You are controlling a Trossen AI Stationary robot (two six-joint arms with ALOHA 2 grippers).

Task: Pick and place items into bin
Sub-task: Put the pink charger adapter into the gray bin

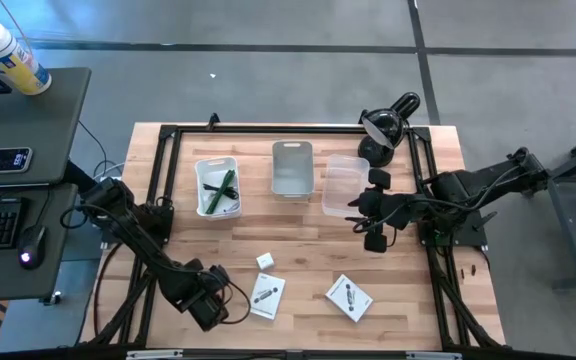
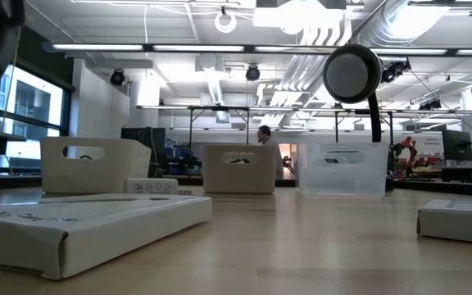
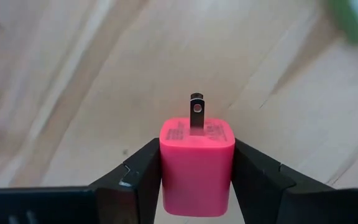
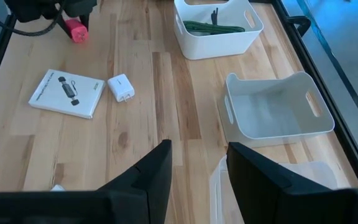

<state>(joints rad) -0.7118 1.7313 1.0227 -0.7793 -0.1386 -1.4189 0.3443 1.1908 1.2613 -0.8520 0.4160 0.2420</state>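
Note:
My left gripper (image 3: 196,177) is near the table's near-left corner (image 1: 215,303), shut on the pink block (image 3: 196,168), a small plug with metal prongs (image 3: 196,112). My right gripper (image 4: 197,165) is open and empty above the wood beside the clear bin (image 1: 345,184). The white cube (image 1: 265,261) and two white cards (image 1: 267,296) (image 1: 349,297) lie flat on the table. Green pens (image 1: 222,188) lie in the white bin (image 1: 200,170). The high view hides the pink block under my left gripper. My left gripper pinches the pink block between its two fingers (image 3: 143,177), one on each opposite side wall (image 3: 166,168). The pronged end faces sideways. The fingers slant down from above. In the right wrist view the block (image 4: 76,29) is low over the wood; whether it touches cannot be told.
A grey bin (image 1: 292,167) stands between the white bin and the clear bin along the far side. A black desk lamp (image 1: 388,125) is at the far-right corner. A black frame (image 1: 158,150) edges the table. Bare wood lies mid-table (image 1: 308,230).

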